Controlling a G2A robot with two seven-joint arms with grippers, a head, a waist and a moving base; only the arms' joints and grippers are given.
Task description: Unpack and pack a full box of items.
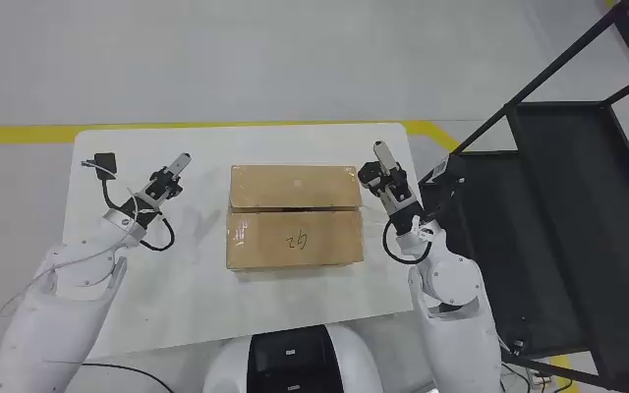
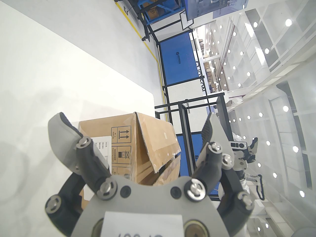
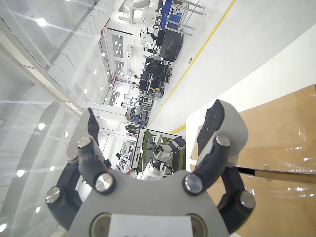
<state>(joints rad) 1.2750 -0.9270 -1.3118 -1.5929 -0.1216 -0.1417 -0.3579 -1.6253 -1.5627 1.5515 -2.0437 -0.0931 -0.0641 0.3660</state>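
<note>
The left gripper (image 1: 177,165) was spread wide and held nothing, off the left side of the box (image 1: 295,231). The right gripper (image 1: 381,157), just as wide and empty, hung just beside the box's far right corner. The fingers were grey shells with ribbed black pads (image 3: 209,123). The box was brown corrugated cardboard, its flaps folded in but slightly ajar, with glossy clear tape on them. It sat in the middle of the smooth white counter (image 1: 147,295).

White rectangular table (image 1: 147,295) on pale grey glossy floor (image 1: 295,59). Just beyond table's far edge, yellow painted floor line (image 1: 39,134). Beside table's right end, black metal frame rack (image 1: 560,196). Farther past table, blue perforated partition panels (image 2: 175,60) and dark office chairs (image 3: 158,69) at desks. High above table, round white ceiling lamps (image 2: 287,22).
</note>
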